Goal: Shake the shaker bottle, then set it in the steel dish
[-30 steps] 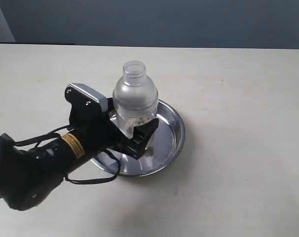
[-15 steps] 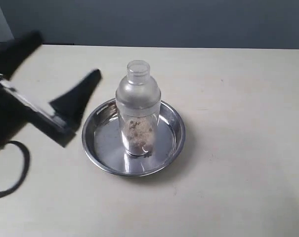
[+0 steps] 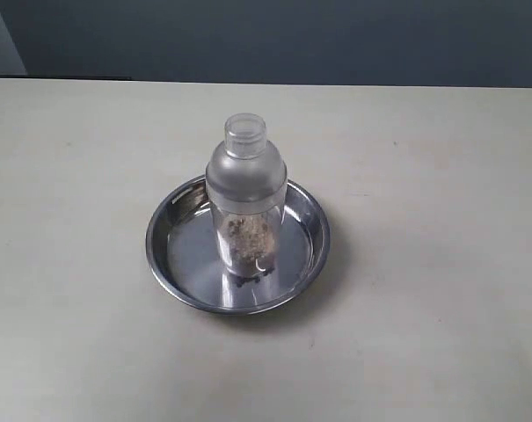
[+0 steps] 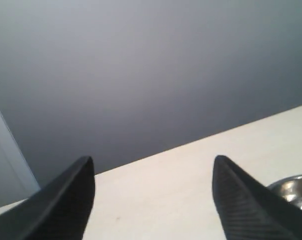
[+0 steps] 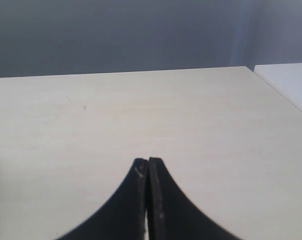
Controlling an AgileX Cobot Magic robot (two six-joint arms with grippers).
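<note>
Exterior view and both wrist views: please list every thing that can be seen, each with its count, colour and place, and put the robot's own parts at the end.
clear frosted plastic shaker bottle: one, translucent white with brown granules inside, standing upright in the dish.
round shiny stainless-steel dish: one, silver, near the middle of the table.
flat table: one, pale beige, under the dish.
plain wall: one, dark grey-blue, behind the table.
white ledge: one, white, past the table's edge, seen only in the right wrist view.
left gripper: one, black, open, empty, beside the dish and outside the exterior view.
right gripper: one, black, shut, empty, over bare table.
</note>
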